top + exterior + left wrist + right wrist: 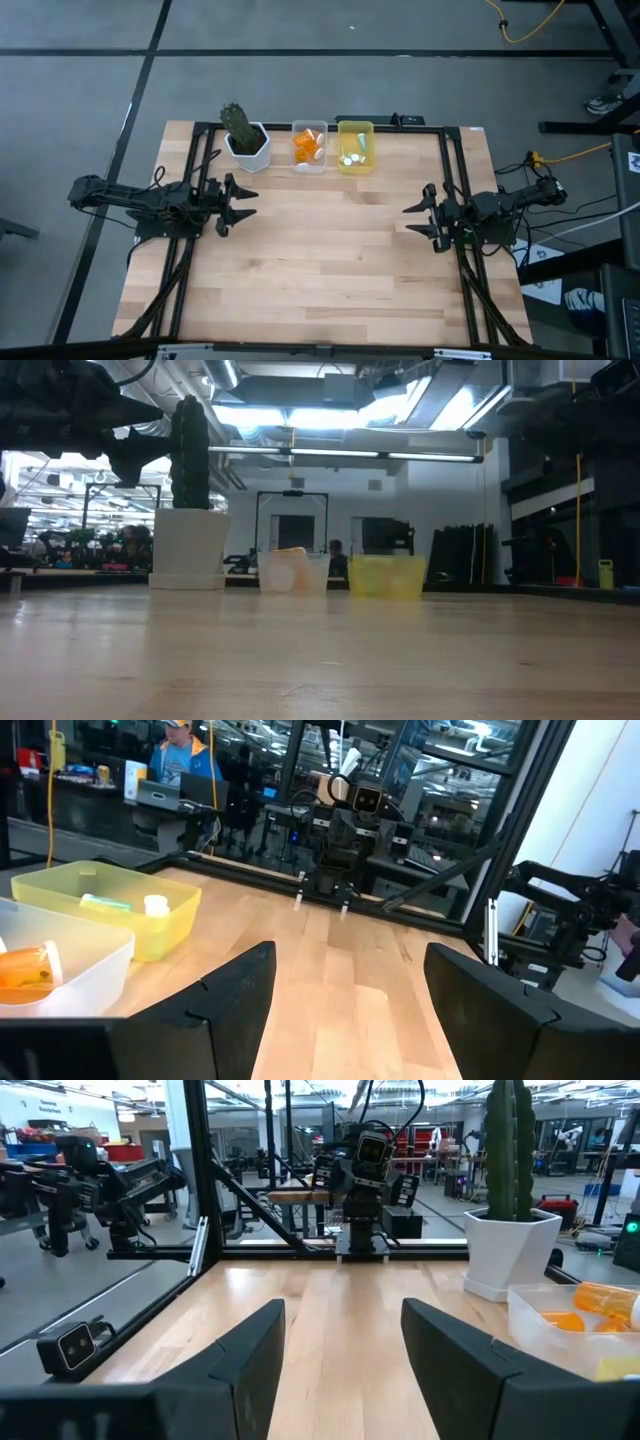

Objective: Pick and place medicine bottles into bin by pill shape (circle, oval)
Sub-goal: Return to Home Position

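Orange bottles with white caps (pixel 308 148) lie in a clear bin (pixel 309 164) at the table's far edge. Pale green and white-capped bottles (pixel 351 156) lie in a yellow bin (pixel 356 130) just right of it. Both bins show in the left wrist view, clear (pixel 60 982) and yellow (pixel 110 905), and in the low view (pixel 293 572) (pixel 387 575). My left gripper (pixel 243 203) is open and empty over the table's left side. My right gripper (pixel 413 219) is open and empty over the right side. Both face each other across the bare middle.
A white hexagonal pot with a green cactus (pixel 245 138) stands left of the clear bin at the far edge. A black frame (pixel 440 170) runs along the table's far, left and right sides. A person (pixel 180 760) sits in the room beyond.
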